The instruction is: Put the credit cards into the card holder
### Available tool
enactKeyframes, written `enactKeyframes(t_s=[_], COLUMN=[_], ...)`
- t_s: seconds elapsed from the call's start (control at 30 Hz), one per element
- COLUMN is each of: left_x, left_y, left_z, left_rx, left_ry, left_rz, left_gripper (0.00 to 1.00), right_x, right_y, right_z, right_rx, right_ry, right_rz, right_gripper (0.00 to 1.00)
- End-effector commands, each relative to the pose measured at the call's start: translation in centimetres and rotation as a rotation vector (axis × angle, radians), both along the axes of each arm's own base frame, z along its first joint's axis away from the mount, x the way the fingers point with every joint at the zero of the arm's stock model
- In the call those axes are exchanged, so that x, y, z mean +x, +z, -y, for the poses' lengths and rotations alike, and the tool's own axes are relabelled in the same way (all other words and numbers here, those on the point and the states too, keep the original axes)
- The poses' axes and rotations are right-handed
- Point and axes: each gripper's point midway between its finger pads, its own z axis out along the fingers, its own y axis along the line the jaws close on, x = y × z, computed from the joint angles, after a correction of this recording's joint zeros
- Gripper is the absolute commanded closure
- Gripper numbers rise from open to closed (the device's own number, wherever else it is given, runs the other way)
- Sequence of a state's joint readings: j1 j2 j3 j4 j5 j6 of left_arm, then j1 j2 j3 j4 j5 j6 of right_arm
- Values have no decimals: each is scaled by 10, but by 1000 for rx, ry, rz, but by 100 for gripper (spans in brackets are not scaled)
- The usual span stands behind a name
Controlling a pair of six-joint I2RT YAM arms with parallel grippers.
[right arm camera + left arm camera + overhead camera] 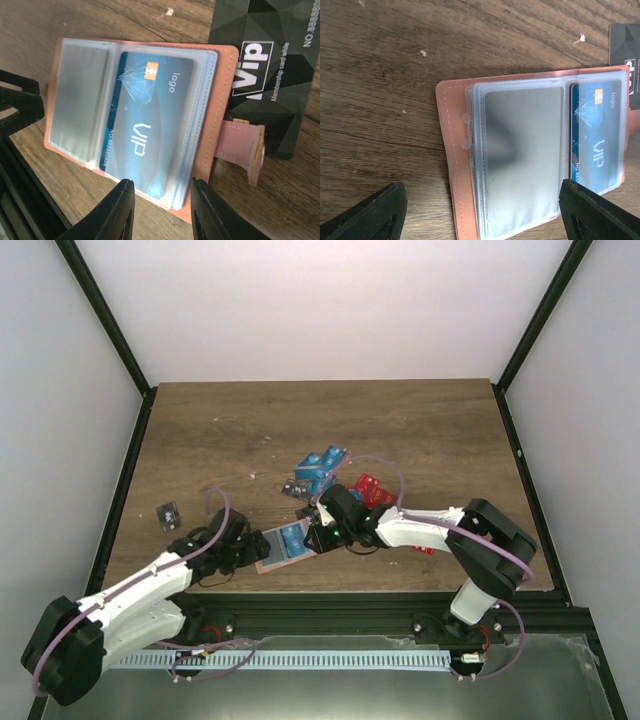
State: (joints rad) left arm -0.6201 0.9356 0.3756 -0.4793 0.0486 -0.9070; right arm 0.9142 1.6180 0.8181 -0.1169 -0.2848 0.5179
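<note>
The card holder [270, 552] lies open on the table, tan cover [451, 150] down and clear sleeves [522, 155] up. A blue credit card [145, 130] sits inside the right-hand sleeve. My left gripper [482, 217] is open wide, its fingertips [370, 215] standing either side of the holder's left page without touching it. My right gripper [160, 212] is open just off the holder's edge by the blue card, with nothing between its fingers. More credit cards lie beyond: blue ones [322, 465], red ones [372, 490], and a black one [270, 75] under the holder's strap.
Another black card [168, 512] lies alone at the left of the table. The holder's pink strap [242, 145] sticks out over the black card. Black frame posts and white walls bound the wooden table [420, 430]. The two grippers stand close together over the holder.
</note>
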Motion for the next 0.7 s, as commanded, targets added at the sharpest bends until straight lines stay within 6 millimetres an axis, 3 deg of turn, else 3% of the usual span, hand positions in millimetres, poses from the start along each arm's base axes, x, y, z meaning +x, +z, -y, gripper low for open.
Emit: enactKeyframes(t_s=[0.0,0.37,0.67], left_x=[3,7,19], left_y=[-2,-13,30], left_z=[11,27,41], left_rx=[-51,-104,-222], left_ry=[-23,-68,-84], left_rz=[11,11,139], left_gripper=[15,15,16], right_x=[1,-3,-3], right_y=[-4,-31,-41], right_z=[-10,-1,-2], right_rx=[13,-45,-57], right_ry=[6,-12,-11], right_rz=[-11,-39,-54], right_gripper=[67,71,76])
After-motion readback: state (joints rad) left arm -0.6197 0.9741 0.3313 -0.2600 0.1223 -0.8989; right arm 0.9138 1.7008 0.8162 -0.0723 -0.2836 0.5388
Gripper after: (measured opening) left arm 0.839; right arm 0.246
